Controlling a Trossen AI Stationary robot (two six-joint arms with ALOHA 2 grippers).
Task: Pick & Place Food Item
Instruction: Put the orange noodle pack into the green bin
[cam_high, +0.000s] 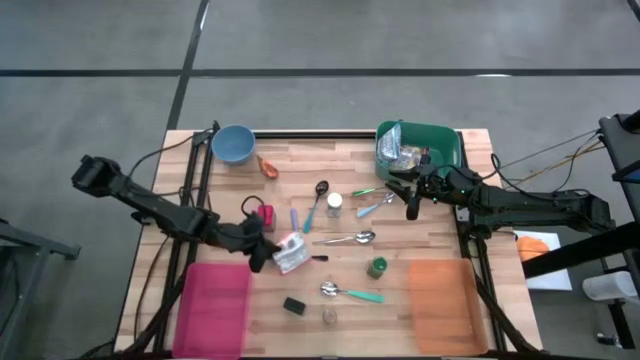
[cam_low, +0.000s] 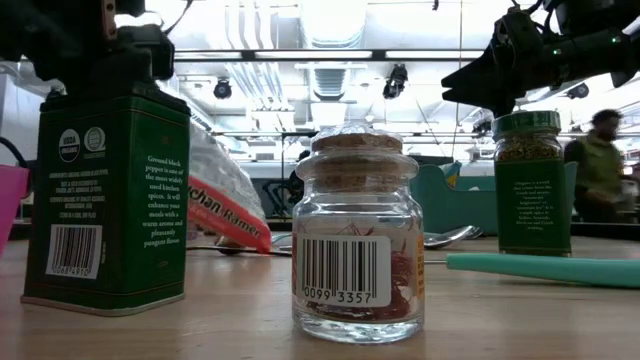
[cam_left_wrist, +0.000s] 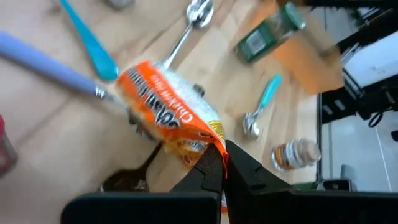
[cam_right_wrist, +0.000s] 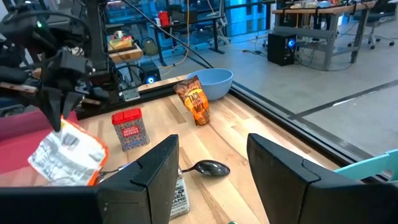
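High view — green bin (cam_high: 446, 143) holding packets, blue bowl (cam_high: 233, 144) (contents unclear), left claw (cam_high: 262, 252) clamped on ramen packet (cam_high: 290, 253), right claw (cam_high: 411, 205) apart.

Overhead looks down; low level, close; wrists share ramen packet (cam_left_wrist: 168, 118).

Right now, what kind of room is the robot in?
Probably a big workshop or robot lab: desks with computers and cables behind the wooden table, ceiling pipes and lights, and a person working in the background.
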